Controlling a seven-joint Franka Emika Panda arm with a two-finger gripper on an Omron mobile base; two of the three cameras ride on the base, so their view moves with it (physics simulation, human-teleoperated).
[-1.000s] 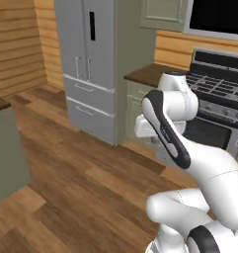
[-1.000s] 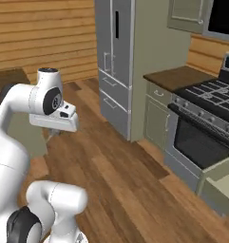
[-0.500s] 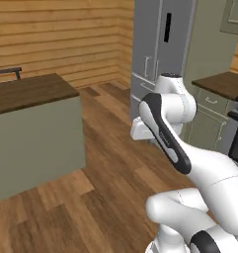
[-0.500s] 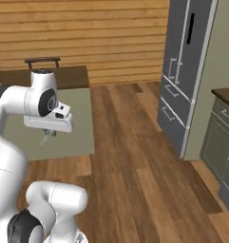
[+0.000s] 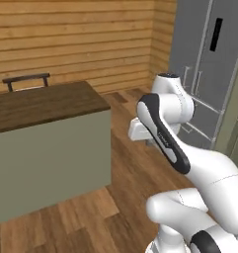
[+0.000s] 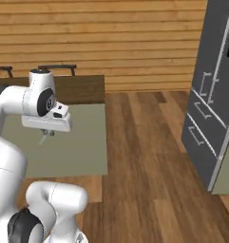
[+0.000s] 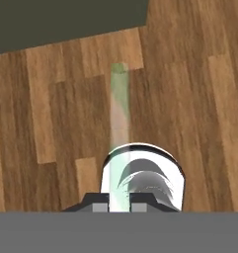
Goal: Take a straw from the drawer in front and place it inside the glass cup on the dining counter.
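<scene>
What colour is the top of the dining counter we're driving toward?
Dark brown wood on the dining counter, above a sage-green base; the left base view shows it best.

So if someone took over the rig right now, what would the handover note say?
Gripper: shut on the straw, which sticks out from between the fingertips over the wood floor.
Dining counter: ahead and left of the arm in the left base view, with a chair back behind it.
Done: straw picked up and in hand.
Left: find the glass cup on the counter, carry the straw over it, lower it in, release.
</scene>
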